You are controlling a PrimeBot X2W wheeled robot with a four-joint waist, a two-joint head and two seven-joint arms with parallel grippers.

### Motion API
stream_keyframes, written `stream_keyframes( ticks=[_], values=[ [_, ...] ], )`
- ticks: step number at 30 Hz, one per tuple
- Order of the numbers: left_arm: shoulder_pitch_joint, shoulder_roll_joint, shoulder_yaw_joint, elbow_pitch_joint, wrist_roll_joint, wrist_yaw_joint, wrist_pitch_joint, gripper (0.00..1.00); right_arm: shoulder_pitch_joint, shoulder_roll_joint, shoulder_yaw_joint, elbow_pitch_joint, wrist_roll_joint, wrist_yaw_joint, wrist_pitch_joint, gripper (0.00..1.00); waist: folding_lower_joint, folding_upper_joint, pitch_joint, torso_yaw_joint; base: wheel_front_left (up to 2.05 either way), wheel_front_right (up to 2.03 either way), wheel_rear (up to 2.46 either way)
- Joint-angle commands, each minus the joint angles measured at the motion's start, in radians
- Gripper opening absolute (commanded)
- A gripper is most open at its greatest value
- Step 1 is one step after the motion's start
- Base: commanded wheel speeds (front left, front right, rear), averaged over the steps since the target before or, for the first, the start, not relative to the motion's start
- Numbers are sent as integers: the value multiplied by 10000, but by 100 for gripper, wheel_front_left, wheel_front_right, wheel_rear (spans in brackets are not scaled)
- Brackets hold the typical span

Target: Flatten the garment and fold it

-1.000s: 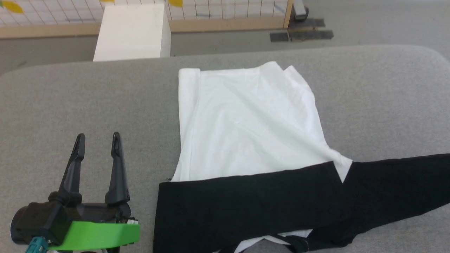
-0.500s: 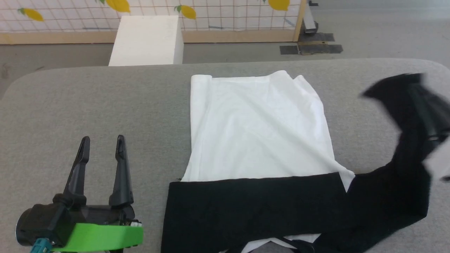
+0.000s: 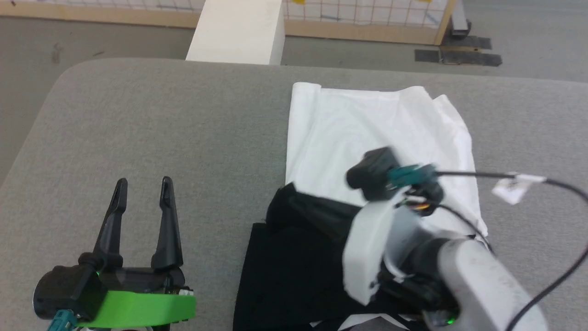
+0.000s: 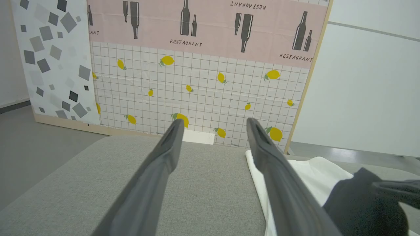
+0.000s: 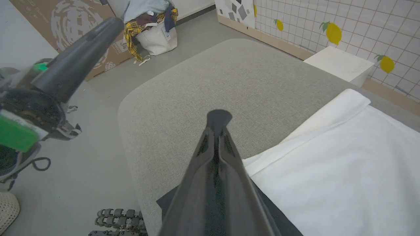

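The garment lies on the grey padded table (image 3: 161, 119), its white panel (image 3: 381, 124) spread at the far side and its black section (image 3: 285, 276) nearest me. My right forearm (image 3: 395, 239) reaches leftward across it. The right gripper (image 5: 218, 123) is shut, and a scrap of the black cloth shows at its fingertips. That pinched black part is bunched in a raised fold (image 3: 312, 211) over the seam between black and white. My left gripper (image 3: 144, 180) hangs open and holds nothing, above bare table left of the garment, and its spread fingers (image 4: 164, 157) point at the far wall.
A rigid white box (image 3: 236, 30) stands on the floor just beyond the table's far edge, in front of a lemon-print screen (image 4: 203, 95). A bag of clothes (image 5: 151, 29) sits on the floor off the table's left end. A cable (image 3: 487, 174) trails from my right wrist.
My right arm has swung in from the right, bringing the black part of the garment leftward over the seam. The head camera has shifted. The left gripper holds its place.
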Motion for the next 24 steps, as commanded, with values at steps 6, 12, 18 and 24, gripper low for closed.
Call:
stream_keyframes(
  ticks=[6, 12, 18, 24],
  values=[
    [-325, -153, -46, 125, -40, -98, -151, 100, -256, 213, 1175, 2255, -528, -13, -914, 0, 1, 0, 487, 525, 0, 0, 0],
    [-493, -253, -126, 283, -26, -164, -201, 100, -405, 546, 1706, 4432, -1038, -13, -1856, 0, 1, 0, 532, 721, 0, 0, 0],
    [-552, -311, -171, 434, -39, -182, -224, 100, -552, 921, 1925, 5970, -1133, -13, -2533, 98, 1, 0, 397, 703, 0, 0, 0],
    [-456, -239, -130, 476, -51, -159, -212, 100, -904, 1014, 1898, 5949, -482, -13, -3225, 100, 1, 0, 101, 321, 0, 0, 0]
  ],
)
